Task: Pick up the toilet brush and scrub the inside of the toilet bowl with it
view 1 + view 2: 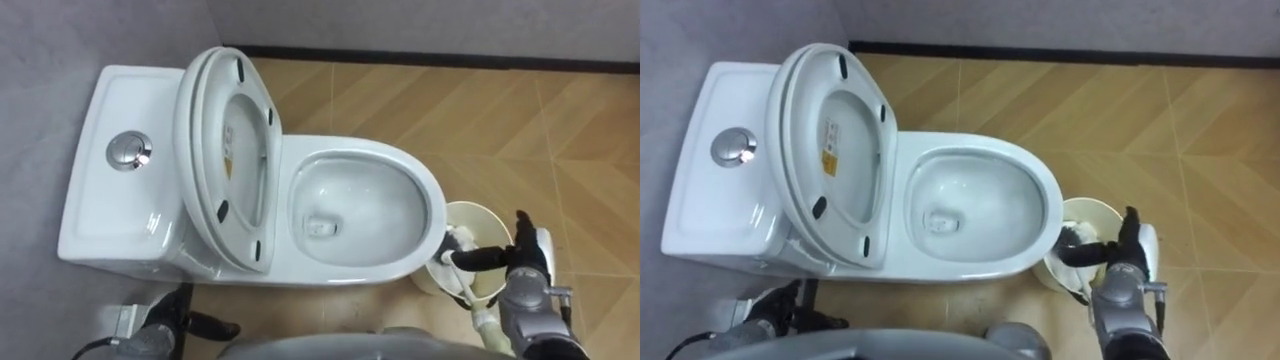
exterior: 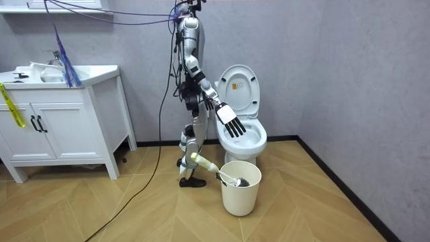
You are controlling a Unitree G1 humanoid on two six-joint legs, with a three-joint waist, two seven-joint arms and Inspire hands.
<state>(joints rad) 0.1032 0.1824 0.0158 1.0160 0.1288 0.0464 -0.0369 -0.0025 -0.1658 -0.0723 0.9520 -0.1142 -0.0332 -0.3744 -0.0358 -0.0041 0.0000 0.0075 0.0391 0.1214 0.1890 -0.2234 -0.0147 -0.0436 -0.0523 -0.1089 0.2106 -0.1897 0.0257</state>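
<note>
Room view says I've barely started. My right hand (image 1: pixel 524 260) is above the bucket (image 2: pixel 240 196), not yet round the brush (image 2: pixel 235 180), whose head sits inside, below the fingertips. The toilet (image 2: pixel 252 141) looks unbrushed, seat up. That hand is spread open and empty, with the bowl just behind its fingers. Only the bucket's rim is in the way.

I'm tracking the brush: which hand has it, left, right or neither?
Neither: the right hand is open above the cream bin beside the toilet, and the brush rests in the bin; the left hand is open and empty.
</note>
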